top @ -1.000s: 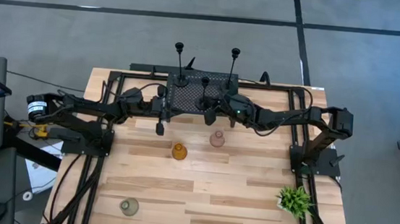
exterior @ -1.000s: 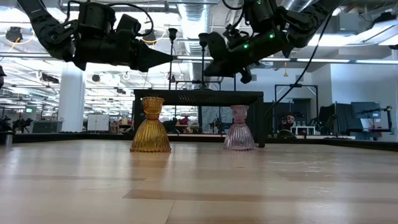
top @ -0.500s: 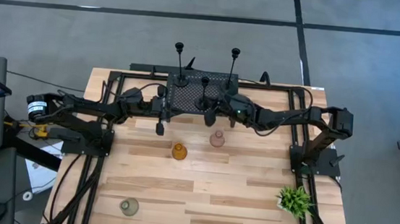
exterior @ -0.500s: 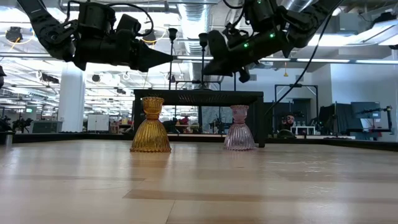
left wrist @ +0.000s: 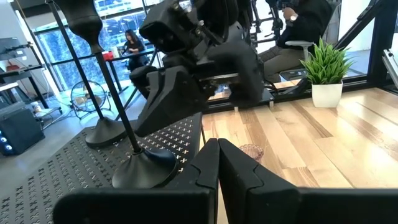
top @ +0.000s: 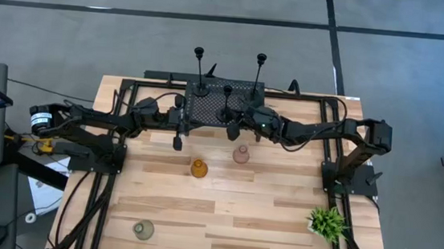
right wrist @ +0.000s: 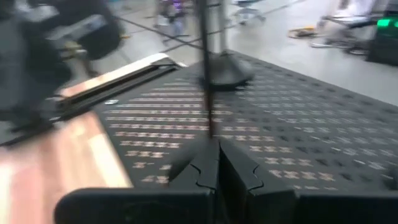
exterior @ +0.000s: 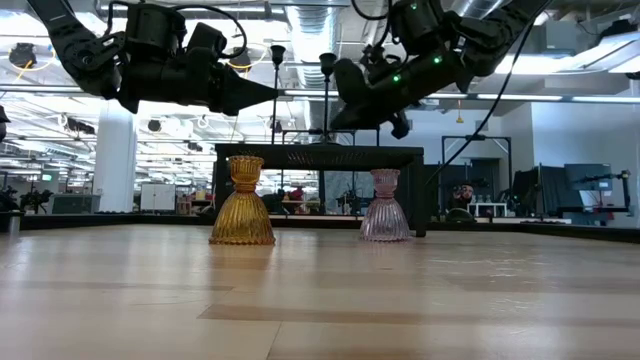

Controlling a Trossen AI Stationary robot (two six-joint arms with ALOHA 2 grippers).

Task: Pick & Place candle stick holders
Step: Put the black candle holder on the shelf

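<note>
Three slim black holders stand on the black perforated rack (top: pixel 207 111): two at its far side (top: pixel 199 66) (top: pixel 260 70) and one in the middle (top: pixel 226 101). My right gripper (top: pixel 233 130) is at the rack's near right, shut on the middle holder's stem; the low view (exterior: pixel 337 118) shows it too. My left gripper (top: pixel 178 142) hovers shut and empty at the rack's near left corner. The amber holder (top: pixel 199 168), the pink holder (top: pixel 241 154) and the grey-green holder (top: pixel 143 230) stand upright on the table. My right gripper pinches the middle black holder's thin stem (right wrist: pixel 209 118) between its two fingertips, below the stem's middle. The fingers slant down from the table's right and near side and lie across the stem. The holder stands upright, its round base (left wrist: pixel 146 167) on the rack.
A small green potted plant (top: pixel 326 222) stands near the table's right edge. The arms' dark frames (top: pixel 110 155) (top: pixel 346 180) run along both sides. Bare wood lies between the small holders and the near edge.
My right gripper has shifted a little toward the rack and tipped slightly at the middle holder's stem. The holder still stands on the rack.
</note>
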